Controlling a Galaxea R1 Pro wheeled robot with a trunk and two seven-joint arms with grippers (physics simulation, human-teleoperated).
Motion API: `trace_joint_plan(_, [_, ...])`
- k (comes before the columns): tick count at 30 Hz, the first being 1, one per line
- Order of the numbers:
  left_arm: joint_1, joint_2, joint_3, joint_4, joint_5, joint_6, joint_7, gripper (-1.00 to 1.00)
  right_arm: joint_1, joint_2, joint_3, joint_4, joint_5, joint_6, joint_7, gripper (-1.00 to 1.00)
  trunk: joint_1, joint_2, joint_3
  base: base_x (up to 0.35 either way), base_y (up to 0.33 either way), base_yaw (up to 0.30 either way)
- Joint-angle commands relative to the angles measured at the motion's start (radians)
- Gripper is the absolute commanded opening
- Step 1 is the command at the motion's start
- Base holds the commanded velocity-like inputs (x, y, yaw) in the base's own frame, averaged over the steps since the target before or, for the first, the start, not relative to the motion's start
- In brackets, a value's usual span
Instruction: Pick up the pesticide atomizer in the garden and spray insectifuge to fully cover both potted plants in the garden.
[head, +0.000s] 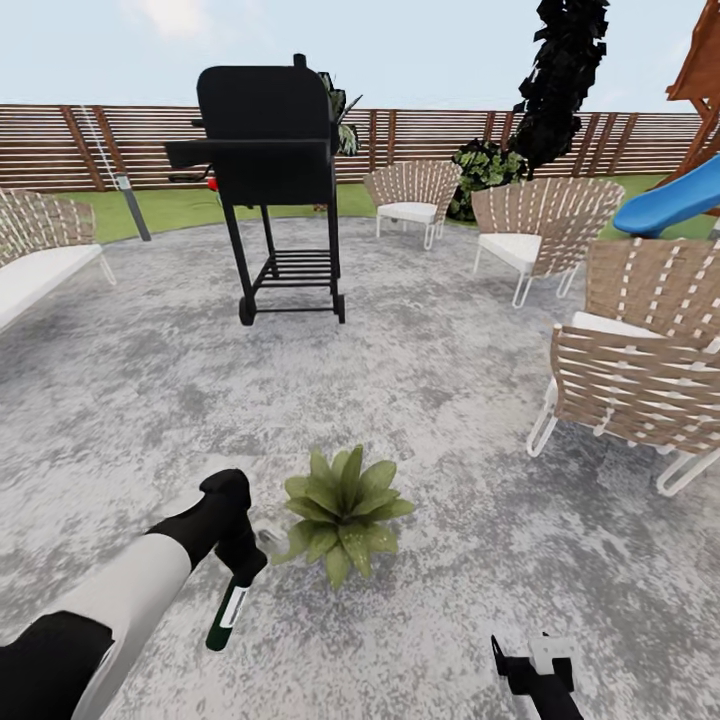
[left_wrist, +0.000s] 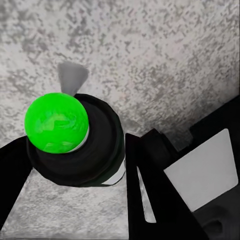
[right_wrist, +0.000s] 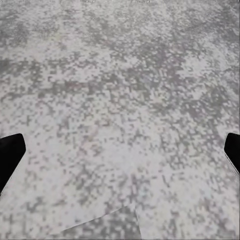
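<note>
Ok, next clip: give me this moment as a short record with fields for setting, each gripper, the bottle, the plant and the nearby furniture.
setting: grey mottled patio with lawn and a brown slat fence behind
left gripper: shut on the pesticide atomizer, held beside the plant
pesticide atomizer: dark green bottle with white label, hanging below the gripper, spray head towards the plant
right gripper: open, empty, low over bare paving
potted plant: green leaf rosette on the patio, just right of the bottle
furniture: black grill ahead, woven chairs to the right
</note>
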Motion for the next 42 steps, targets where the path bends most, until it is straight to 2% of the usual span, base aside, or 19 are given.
trace_joint_plan(1, [0.002, -0.004, -0.004, -0.002, -0.004, 0.008, 0.002, -1.00, 0.000, 0.000, -0.008, 0.001, 0.010, -0.003, 0.000, 1.00, 0.000, 0.000, -0.001, 0.300, 0.000, 0.000])
trace_joint_plan(4, [0.015, -0.024, -0.003, -0.001, 0.001, 0.008, 0.020, -1.00, -0.001, 0.000, -0.008, 0.001, 0.010, -0.003, 0.000, 1.00, 0.000, 0.000, -0.001, 0.177, 0.000, 0.000])
trace_joint_plan(6, [0.035, -0.028, -0.003, -0.002, 0.000, 0.008, 0.023, -1.00, -0.001, 0.000, -0.008, 0.001, 0.010, -0.003, -0.001, 1.00, 0.000, 0.000, -0.001, 0.042, 0.000, -0.012])
trace_joint_plan(9, [0.042, -0.022, -0.002, -0.001, 0.000, 0.008, 0.023, -1.00, -0.001, 0.000, -0.008, 0.001, 0.010, -0.003, -0.001, 1.00, 0.000, 0.000, -0.001, 0.011, 0.000, -0.151])
trace_joint_plan(17, [0.105, -0.014, 0.008, -0.010, 0.000, 0.007, 0.025, -1.00, 0.000, 0.001, -0.008, 0.001, 0.010, -0.003, -0.001, 1.00, 0.000, 0.000, -0.001, 0.001, 0.000, -0.082])
trace_joint_plan(30, [0.107, -0.029, 0.007, -0.076, 0.000, 0.008, 0.025, -1.00, -0.001, 0.001, -0.008, 0.001, 0.010, -0.003, -0.001, 1.00, 0.000, 0.000, -0.001, 0.097, 0.022, -0.001])
trace_joint_plan(38, [0.108, -0.028, 0.011, -0.067, 0.000, 0.008, 0.023, -1.00, -0.001, 0.002, -0.008, 0.001, 0.010, -0.003, -0.001, 1.00, 0.000, 0.000, -0.001, 0.016, 0.001, 0.000])
trace_joint_plan(42, [0.113, -0.016, 0.012, -0.060, 0.002, 0.007, 0.021, -1.00, -0.001, 0.002, -0.008, 0.001, 0.010, -0.003, -0.001, 1.00, 0.000, 0.000, -0.001, 0.078, 0.078, 0.000])
